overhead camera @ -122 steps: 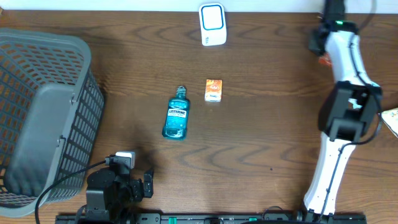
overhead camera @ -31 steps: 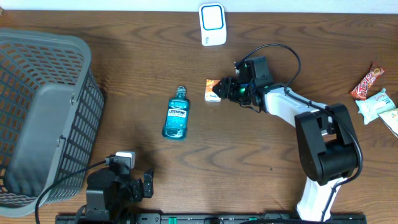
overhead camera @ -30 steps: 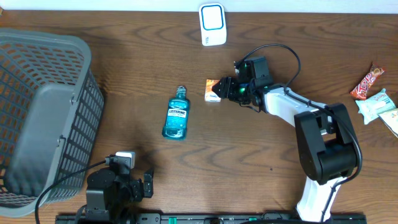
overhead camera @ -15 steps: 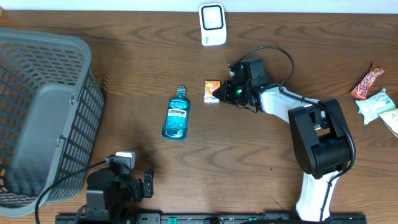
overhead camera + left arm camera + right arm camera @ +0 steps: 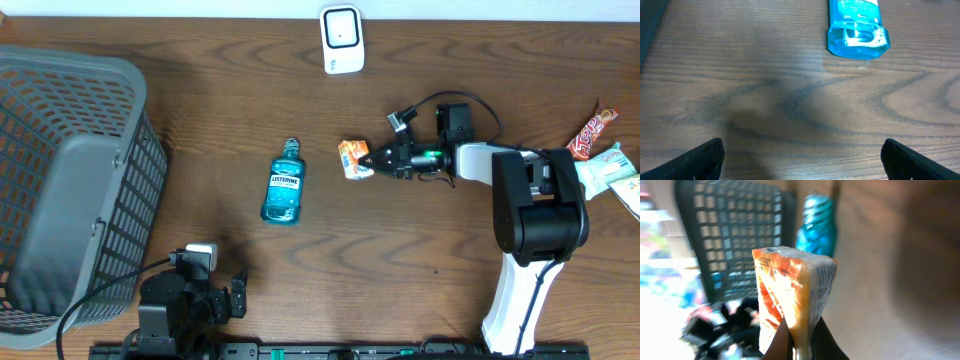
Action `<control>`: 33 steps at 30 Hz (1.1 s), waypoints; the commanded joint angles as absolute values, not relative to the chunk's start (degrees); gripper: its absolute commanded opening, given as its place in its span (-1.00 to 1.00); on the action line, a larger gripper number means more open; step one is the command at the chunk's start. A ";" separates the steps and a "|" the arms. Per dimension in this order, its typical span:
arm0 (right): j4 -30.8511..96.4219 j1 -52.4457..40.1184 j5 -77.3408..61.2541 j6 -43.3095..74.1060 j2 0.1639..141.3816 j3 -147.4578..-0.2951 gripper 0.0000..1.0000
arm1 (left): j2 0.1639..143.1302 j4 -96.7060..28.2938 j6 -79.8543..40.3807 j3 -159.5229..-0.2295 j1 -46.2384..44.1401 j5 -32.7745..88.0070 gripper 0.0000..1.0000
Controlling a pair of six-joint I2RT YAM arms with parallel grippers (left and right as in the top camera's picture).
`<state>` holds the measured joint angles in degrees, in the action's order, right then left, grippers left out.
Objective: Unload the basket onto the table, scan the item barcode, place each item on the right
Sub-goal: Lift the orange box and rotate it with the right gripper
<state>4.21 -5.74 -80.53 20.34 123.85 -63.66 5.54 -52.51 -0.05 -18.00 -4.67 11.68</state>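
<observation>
Packet (image 5: 351,158) pinched in the right gripper (image 5: 372,162), mid-table, just right of the bottle (image 5: 284,183).

The packet is orange and white; the right gripper's two fingers are closed on one edge of it, and in the right wrist view it stands out from between the fingertips, slightly tilted; whether it is clear of the table (image 5: 200,100) cannot be told; the white scanner (image 5: 342,38) sits at the far edge, well apart from the packet; the blue bottle lies on its side, cap toward the far edge; a grey basket (image 5: 60,180) fills the left end; the left gripper (image 5: 802,157) sits low at the near edge, jaws spread wide with nothing between them, the bottle's base ahead of it; wrapped snacks (image 5: 598,150) lie at the right edge.
</observation>
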 commanded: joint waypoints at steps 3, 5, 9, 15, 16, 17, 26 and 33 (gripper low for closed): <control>15.79 -7.35 -89.52 8.58 123.85 -62.87 -0.98 | 5.58 -52.69 -0.30 -17.85 -4.84 11.79 0.99; 25.34 -8.40 -89.52 -0.58 123.85 -62.33 -0.98 | 5.58 -52.69 -0.30 -17.85 -4.84 11.79 0.99; 48.12 -10.28 -89.52 -24.84 123.85 -60.14 -0.98 | 5.58 -52.69 -0.30 -17.85 -4.84 11.79 0.99; 77.45 -11.14 -89.49 -63.92 123.85 -55.44 -0.98 | 5.58 -52.69 -0.30 -17.85 -4.84 11.79 0.99; 79.72 -11.14 -89.34 -67.37 123.85 -55.00 -0.98 | 5.58 -52.69 -0.30 -17.85 -4.84 11.79 0.99; 82.87 -11.14 -88.97 -72.12 123.85 -54.48 -0.98 | 5.58 -52.69 -0.30 -17.85 -4.84 11.79 0.99; 97.56 -11.14 -83.00 -95.24 123.85 -51.79 -0.98 | 5.58 -52.69 -0.30 -17.85 -4.84 11.79 0.99; 97.56 -11.14 -83.05 -95.26 123.85 -51.57 -0.98 | 5.58 -52.69 -0.30 -17.85 -4.84 11.79 0.99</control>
